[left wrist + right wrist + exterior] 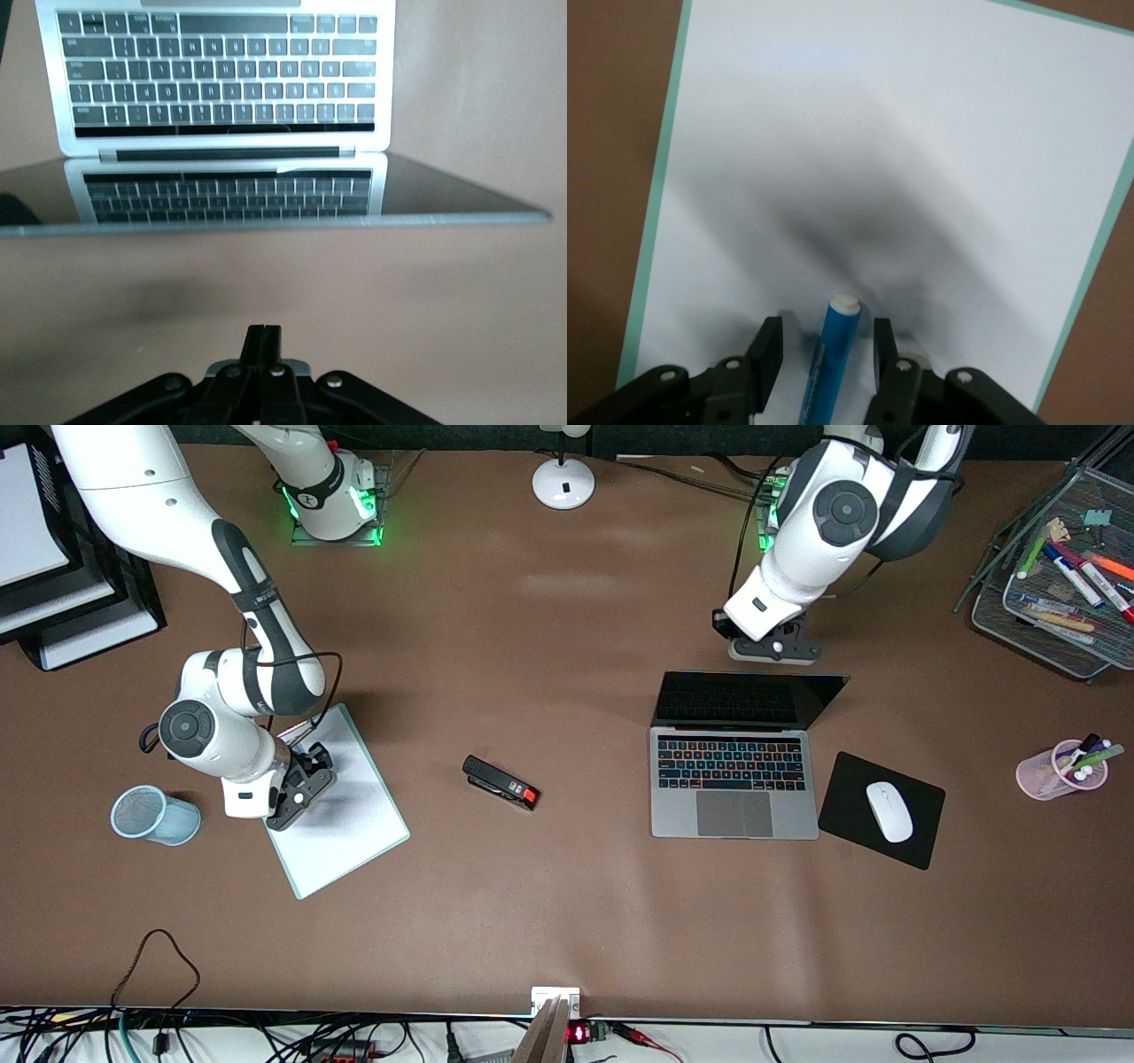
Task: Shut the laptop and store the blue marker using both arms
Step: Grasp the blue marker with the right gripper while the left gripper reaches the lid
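laptop (733, 775) stood open near the left arm's end, its thin stiff lid best pushed at the top edge by the closed left gripper (263, 341), while the open right gripper (824, 350) straddled the light, slippery blue marker (831, 354) on the whiteboard (877, 159).

free: bare counter (576, 673) btw stapler (500, 782) & laptop (733, 779) | blocked: mouse pad (850, 797) beside laptop, cup (155, 815) beside whiteboard (354, 815)

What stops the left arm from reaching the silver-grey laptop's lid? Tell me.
Probably nothing. The left gripper hangs, jaws shut, just by the top edge of the open silver-grey laptop, with only bare table between them.
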Motion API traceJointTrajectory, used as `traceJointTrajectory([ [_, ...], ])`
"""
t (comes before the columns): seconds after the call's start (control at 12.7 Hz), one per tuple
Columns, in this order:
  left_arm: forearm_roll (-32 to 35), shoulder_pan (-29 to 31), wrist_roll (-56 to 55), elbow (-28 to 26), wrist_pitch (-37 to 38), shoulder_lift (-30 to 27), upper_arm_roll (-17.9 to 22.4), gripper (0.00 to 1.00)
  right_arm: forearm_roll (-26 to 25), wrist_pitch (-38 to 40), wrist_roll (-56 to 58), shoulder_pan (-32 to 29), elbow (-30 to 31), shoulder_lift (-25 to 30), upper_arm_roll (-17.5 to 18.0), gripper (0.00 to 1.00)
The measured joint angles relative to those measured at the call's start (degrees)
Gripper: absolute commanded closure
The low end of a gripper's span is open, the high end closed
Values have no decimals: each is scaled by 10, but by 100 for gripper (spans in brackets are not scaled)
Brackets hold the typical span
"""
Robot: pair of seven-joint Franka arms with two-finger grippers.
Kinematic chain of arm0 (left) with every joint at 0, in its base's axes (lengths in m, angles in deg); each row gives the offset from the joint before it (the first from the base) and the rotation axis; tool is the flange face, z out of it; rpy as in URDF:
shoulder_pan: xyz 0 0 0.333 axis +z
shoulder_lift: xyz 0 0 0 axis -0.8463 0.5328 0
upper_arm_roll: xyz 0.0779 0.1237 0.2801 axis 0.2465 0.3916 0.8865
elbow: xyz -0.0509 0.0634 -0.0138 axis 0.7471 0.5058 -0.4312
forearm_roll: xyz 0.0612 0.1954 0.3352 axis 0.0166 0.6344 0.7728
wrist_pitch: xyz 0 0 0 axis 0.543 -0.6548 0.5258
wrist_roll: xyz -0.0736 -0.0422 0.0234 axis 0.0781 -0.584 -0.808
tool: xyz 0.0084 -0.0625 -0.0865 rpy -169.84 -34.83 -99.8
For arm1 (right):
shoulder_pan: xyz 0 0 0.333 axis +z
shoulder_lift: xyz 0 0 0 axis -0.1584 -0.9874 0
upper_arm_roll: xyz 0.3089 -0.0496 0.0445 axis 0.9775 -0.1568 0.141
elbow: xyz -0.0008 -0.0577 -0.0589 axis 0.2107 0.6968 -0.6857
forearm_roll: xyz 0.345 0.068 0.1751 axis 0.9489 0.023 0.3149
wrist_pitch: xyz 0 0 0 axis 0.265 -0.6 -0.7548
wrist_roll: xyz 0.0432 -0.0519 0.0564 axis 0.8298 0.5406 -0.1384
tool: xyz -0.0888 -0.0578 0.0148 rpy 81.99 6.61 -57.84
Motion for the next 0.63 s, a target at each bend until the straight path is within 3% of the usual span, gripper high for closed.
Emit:
traceJointTrajectory([
  [0.63,72,6,1,3,-79,35,0,100,0,0,0,-5,-9,-18,0,60],
])
